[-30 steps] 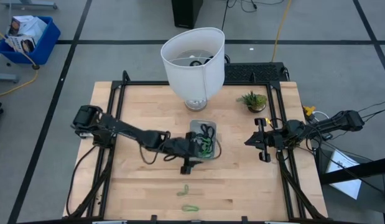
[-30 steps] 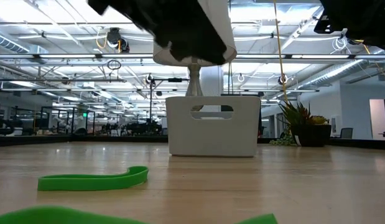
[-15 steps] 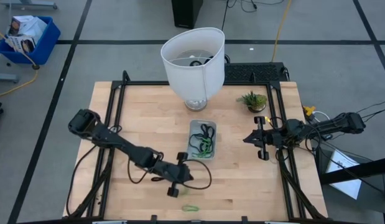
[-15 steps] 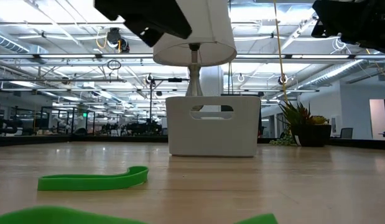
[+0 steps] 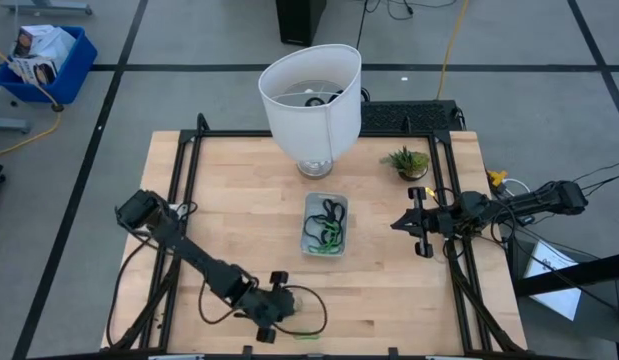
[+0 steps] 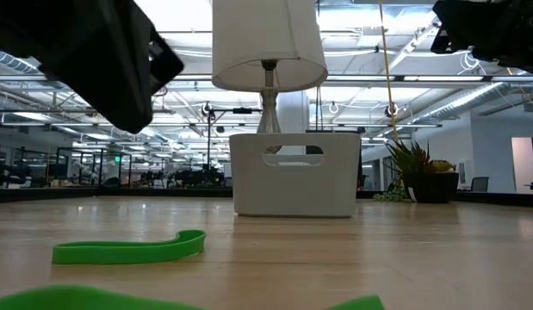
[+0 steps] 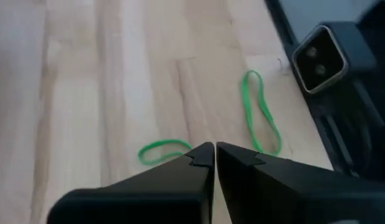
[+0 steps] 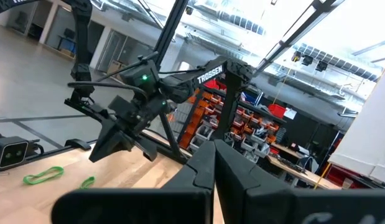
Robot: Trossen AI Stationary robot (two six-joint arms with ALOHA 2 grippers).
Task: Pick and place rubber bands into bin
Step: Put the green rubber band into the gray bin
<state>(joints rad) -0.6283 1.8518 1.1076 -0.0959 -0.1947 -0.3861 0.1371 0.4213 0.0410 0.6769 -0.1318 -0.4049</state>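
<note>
Left claw moved from bin — now shut, empty, near green rubber bands.

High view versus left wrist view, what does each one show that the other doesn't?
Only the high view shows the bin holding black and green rubber bands, the white lampshade, the potted plant and the right end effector waiting at the table's right edge. Only the left wrist view shows the left end effector shut with nothing between its tips, and a small camera at the table's edge. Both show the wooden table and loose green bands.
</note>
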